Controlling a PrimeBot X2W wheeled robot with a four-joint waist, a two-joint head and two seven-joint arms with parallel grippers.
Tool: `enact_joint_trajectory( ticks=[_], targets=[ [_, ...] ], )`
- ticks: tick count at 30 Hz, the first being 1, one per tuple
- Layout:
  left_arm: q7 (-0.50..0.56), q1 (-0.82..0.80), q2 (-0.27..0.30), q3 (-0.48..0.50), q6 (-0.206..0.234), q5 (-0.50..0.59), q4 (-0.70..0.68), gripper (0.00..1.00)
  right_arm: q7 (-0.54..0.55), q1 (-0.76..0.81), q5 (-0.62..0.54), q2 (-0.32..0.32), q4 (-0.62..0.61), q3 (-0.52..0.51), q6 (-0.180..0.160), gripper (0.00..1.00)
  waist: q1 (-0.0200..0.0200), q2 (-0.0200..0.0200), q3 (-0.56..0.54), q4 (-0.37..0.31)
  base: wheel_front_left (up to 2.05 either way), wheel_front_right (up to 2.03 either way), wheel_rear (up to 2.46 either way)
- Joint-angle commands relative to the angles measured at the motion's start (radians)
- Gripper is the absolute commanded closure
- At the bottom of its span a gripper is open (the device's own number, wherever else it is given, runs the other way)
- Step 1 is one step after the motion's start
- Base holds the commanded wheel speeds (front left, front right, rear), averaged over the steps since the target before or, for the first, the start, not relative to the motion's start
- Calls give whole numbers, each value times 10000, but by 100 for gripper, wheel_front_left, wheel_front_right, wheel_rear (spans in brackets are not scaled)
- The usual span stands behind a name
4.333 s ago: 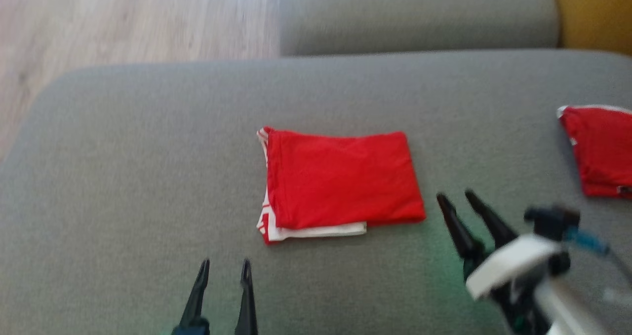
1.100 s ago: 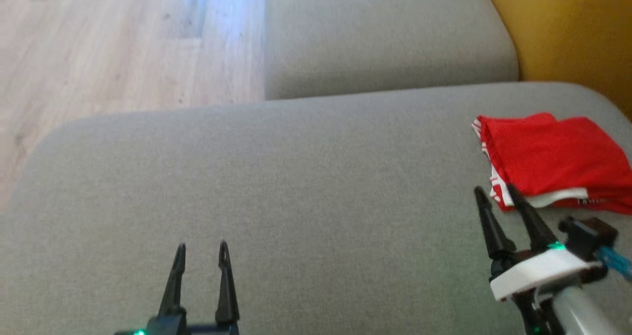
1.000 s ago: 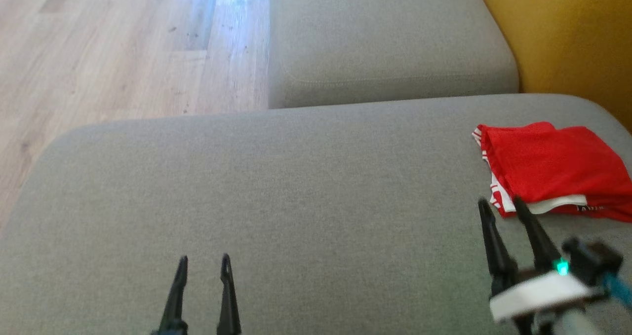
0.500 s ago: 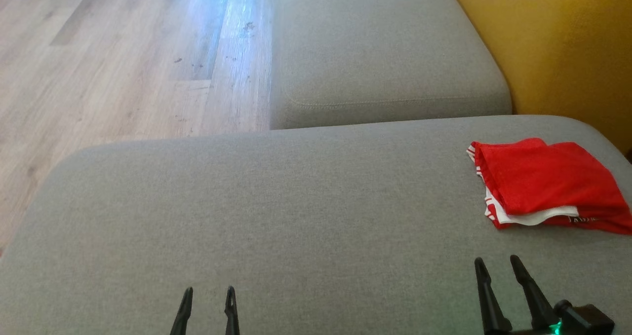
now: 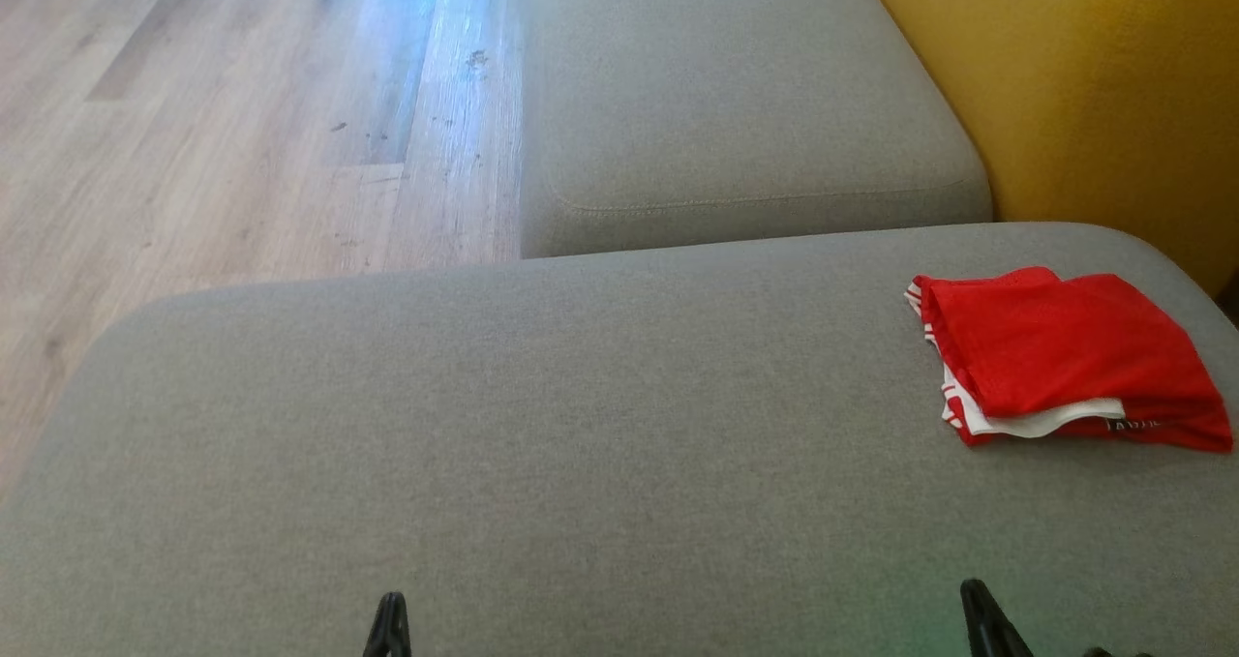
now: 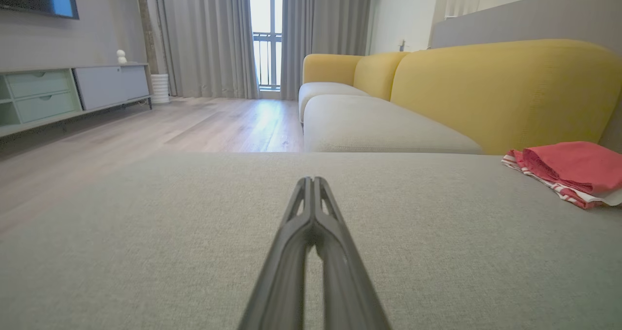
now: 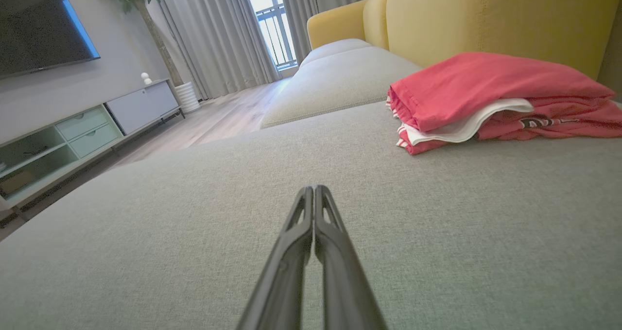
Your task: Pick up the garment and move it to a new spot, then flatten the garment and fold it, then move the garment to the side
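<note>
The garment (image 5: 1060, 362) is a red cloth with white trim, folded into a stack at the right side of the grey cushion (image 5: 542, 425). It also shows at the right in the left wrist view (image 6: 571, 169) and at the upper right in the right wrist view (image 7: 491, 96). My left gripper (image 6: 312, 180) is shut and empty, low over bare cushion, well left of the garment. My right gripper (image 7: 313, 189) is shut and empty too, a short way in front of the garment. Both tips peek over the head view's bottom edge, left gripper (image 5: 391, 607) and right gripper (image 5: 972, 594).
A second grey seat cushion (image 5: 726, 105) lies beyond, with the yellow sofa back (image 5: 1084, 86) at the right. Wooden floor (image 5: 223, 125) runs along the left. A TV cabinet (image 6: 73, 92) and curtains (image 6: 218, 38) stand far across the room.
Both grippers went from open to shut and drew back toward the bottom edge of the head view. The garment stays where it lay.
</note>
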Motion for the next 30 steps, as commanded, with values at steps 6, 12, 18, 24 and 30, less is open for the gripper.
enact_joint_trajectory(
  ticks=[6,12,18,24,30],
  targets=[
    [174,-283,57,121,-170,-970,-63,100,215,-544,866,4,-299,-133,-1,100,0,0,118,-4,0,0,0],
    [308,-527,94,249,-323,-1730,83,100,368,-745,1522,12,-265,-225,-1,100,0,0,220,-8,0,0,0],
    [444,-765,126,383,-469,-2485,216,100,522,-942,2174,23,-237,-320,-2,100,0,0,323,-13,0,0,0],
    [584,-997,155,522,-609,-3235,335,100,679,-1138,2823,37,-210,-418,-2,100,0,0,426,-18,0,0,0],
    [726,-1223,181,666,-746,-3982,445,100,839,-1334,3470,53,-183,-519,-3,100,0,0,528,-23,0,0,0]
  ],
)
